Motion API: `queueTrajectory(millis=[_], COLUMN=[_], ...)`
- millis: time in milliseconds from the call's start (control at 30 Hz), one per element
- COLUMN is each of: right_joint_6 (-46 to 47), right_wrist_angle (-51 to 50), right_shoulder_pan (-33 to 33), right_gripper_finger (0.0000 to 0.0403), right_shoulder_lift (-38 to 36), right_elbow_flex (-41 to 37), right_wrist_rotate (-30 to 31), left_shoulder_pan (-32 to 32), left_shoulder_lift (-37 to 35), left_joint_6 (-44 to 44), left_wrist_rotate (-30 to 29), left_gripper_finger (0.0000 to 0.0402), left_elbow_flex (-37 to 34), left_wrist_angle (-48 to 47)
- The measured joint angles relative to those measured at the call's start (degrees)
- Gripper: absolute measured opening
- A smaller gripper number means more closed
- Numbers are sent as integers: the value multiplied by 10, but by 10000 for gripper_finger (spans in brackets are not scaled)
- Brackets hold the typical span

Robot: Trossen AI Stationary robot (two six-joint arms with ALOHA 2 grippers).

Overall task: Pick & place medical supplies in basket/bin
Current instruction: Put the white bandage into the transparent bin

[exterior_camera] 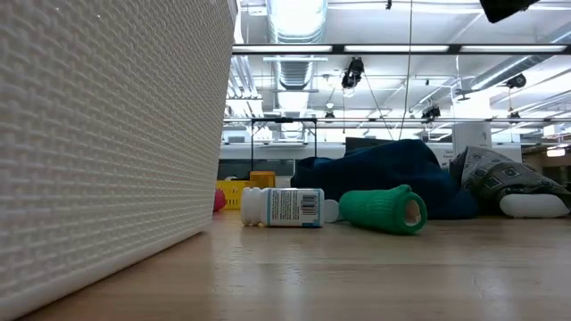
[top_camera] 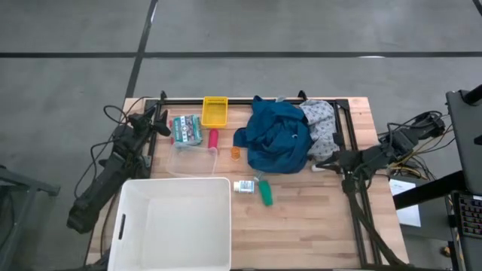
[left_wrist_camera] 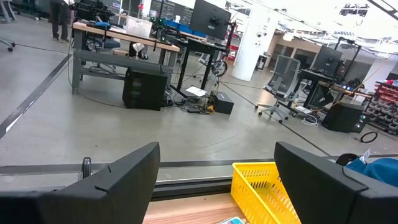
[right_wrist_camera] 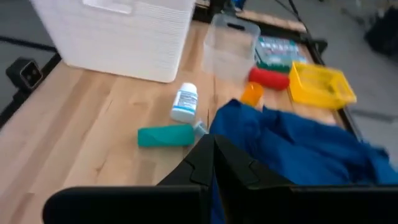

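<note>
Bin: white tub (top_camera: 172,222) at near left of table, nothing visible inside.
Supplies: blue garment (top_camera: 277,135) heaped far centre, touching grey speckled cloth (top_camera: 321,120) on its right; green tube (top_camera: 266,194) and white bottle (top_camera: 243,186) lying just beside each other near the garment's near edge; orange bottle (top_camera: 236,152) and red tube (top_camera: 213,138) to the garment's left.
Right gripper (top_camera: 321,165): fingers pressed together, holding nothing, at the garment's right edge.
Left gripper (top_camera: 161,120): fingers spread, holding nothing, parked at far left by yellow basket (top_camera: 215,111).
Step in hand: probably reaching for the garment with right arm.
Doing it well: spread fingers before descending; pinch a thick raised fold, not a thin edge; lift high enough to clear the small bottles; carry leftward over tub rim before release.
</note>
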Motion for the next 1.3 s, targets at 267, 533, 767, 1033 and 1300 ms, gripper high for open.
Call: queueTrajectory(millis=[267,533,767,1033,1300], right_joint_6=[36,74,68,71,66], right_wrist_angle=[-103,-179,-191,-194,-192], right_shoulder_pan=[-35,-78,-115,-159,-188], right_gripper_finger=[8,8,8,8,8], right_shoulder_lift=[25,56,91,150,221], right_elbow_flex=[6,-5,-24,-41,-41], right_wrist_rotate=[0,-4,-24,-62,-77], left_shoulder_pan=[0,0,0,0,0], left_shoulder_lift=[0,0,0,0,0], left_joint_6=[0,0,0,0,0], left_wrist_rotate=[0,0,0,0,0], left_gripper_finger=[322,322,322,322,322], left_elbow_flex=[0,0,0,0,0], left_wrist_angle=[0,0,0,0,0])
